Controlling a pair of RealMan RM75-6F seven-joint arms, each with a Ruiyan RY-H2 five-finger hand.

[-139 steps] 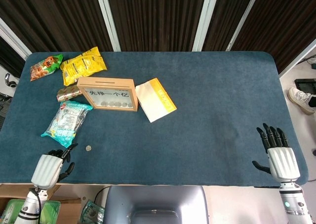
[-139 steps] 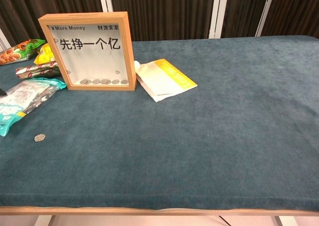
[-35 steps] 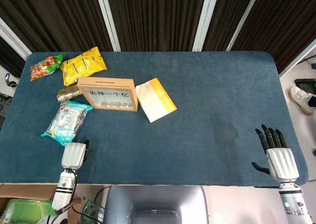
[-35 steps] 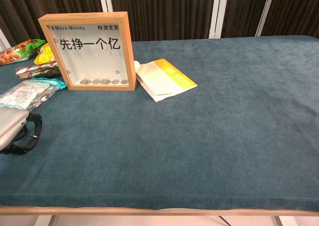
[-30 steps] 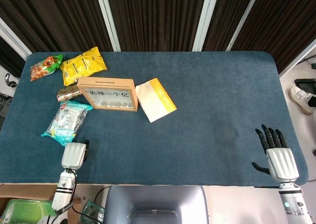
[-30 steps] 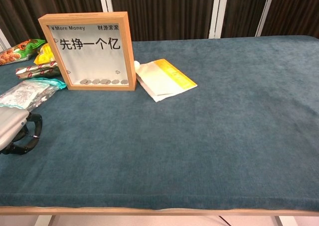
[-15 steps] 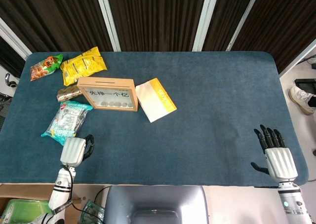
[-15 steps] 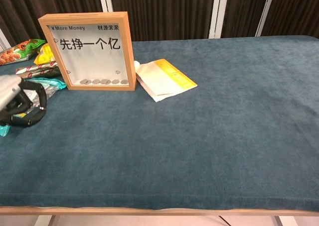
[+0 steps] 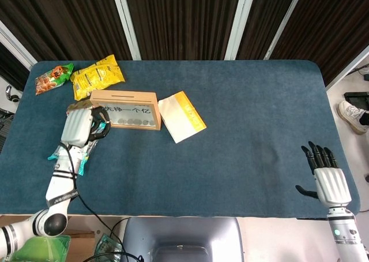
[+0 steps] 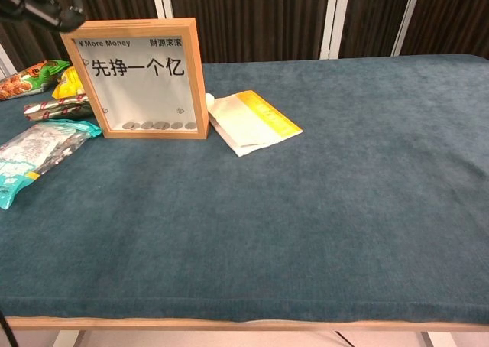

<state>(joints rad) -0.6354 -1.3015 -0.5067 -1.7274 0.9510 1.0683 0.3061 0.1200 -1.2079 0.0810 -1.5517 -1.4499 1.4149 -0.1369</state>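
Fingers of the left hand (image 9: pixel 81 126) curl together, their contents unseen, just left of the upright wooden glass-fronted coin box (image 9: pixel 125 109), whose top slot runs left-right; right hand (image 9: pixel 330 181), fingers spread, lies well apart

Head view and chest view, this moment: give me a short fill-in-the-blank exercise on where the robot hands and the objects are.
1. The left robot hand is raised near the ____ end of the wooden frame box.
2. The right robot hand has its fingers ____ and holds nothing.
3. Inside the box, along the bottom behind its window, lies a row of ____.
4. The white and yellow packet lies to the ____ of the box.

Missing words: left; spread; coins; right
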